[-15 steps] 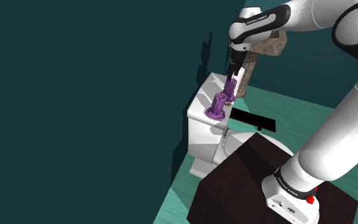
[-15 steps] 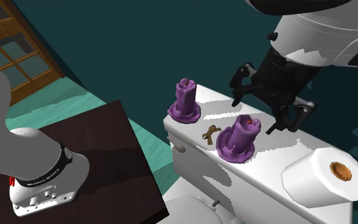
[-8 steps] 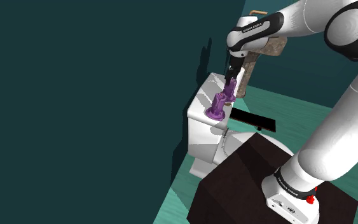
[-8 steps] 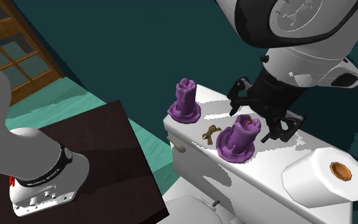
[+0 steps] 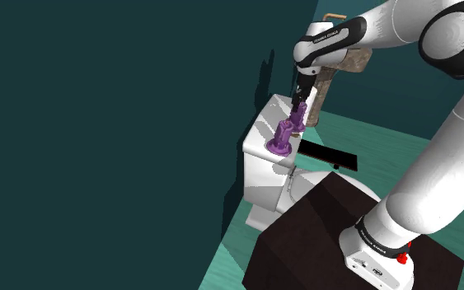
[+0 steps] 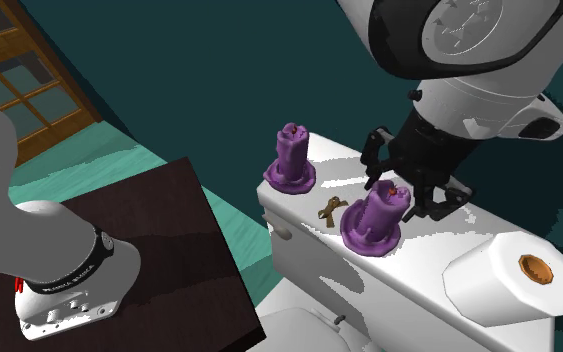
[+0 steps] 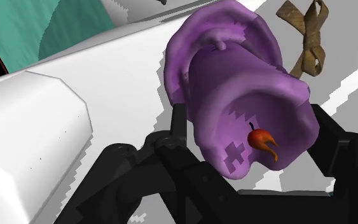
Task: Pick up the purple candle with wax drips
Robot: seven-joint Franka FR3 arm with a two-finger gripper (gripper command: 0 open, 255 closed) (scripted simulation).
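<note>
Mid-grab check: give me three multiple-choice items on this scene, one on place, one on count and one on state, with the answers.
1. The small brown bow lies:
A) between the gripped candle and the other candle
B) on the floor
C) on top of a candle

2. Purple candles on the toilet tank:
A) one
B) two
C) three

3. The gripped candle is:
A) tipped over
B) upright on the tank
C) lifted clear

Answers:
1 A, the bow sits on the lid between them.
2 B, two stand there.
3 B, its base rests on the lid while the gripper clasps its sides.
</note>
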